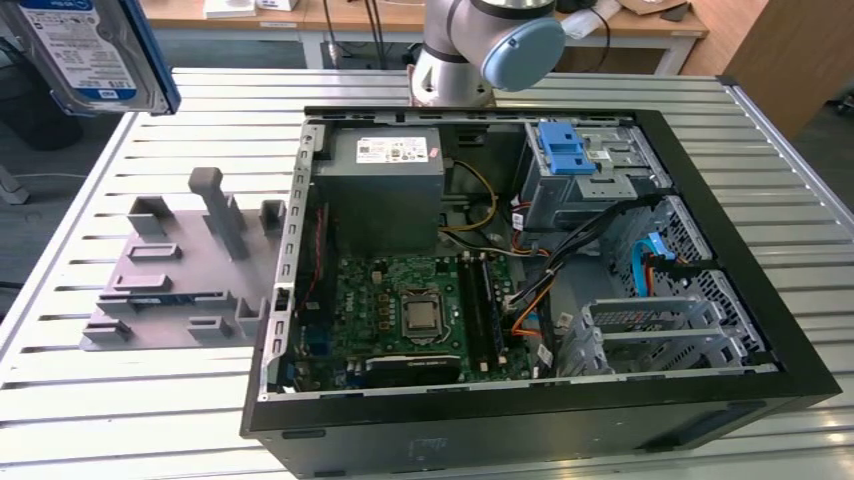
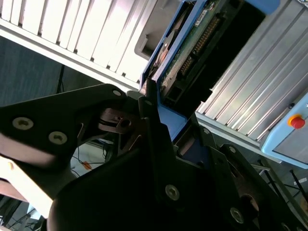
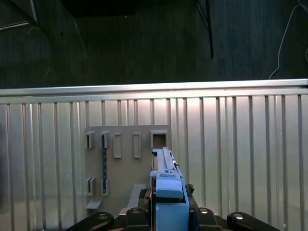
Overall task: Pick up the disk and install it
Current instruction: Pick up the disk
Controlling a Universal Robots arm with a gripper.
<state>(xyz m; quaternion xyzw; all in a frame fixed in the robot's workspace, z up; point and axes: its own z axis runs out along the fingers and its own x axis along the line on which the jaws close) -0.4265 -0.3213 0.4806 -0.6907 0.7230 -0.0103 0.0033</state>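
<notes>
Surface: slatted surface (image 1: 160,400) is carrying an open PC case (image 1: 534,420) and a grey fixture plate (image 1: 174,290).
Disk: disk (image 1: 94,50) is hanging in the air at the exterior view's left, clear of the case.
Tool: I'm seeing the tool (image 2: 175,127) clamping the disk.

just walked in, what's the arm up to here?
The arm's claw is shut on the disk, holding it up off the slatted table at the exterior view's left, above the grey fixture plate. The open computer case lies beside it; the disk is not yet in its drive cage.
</notes>
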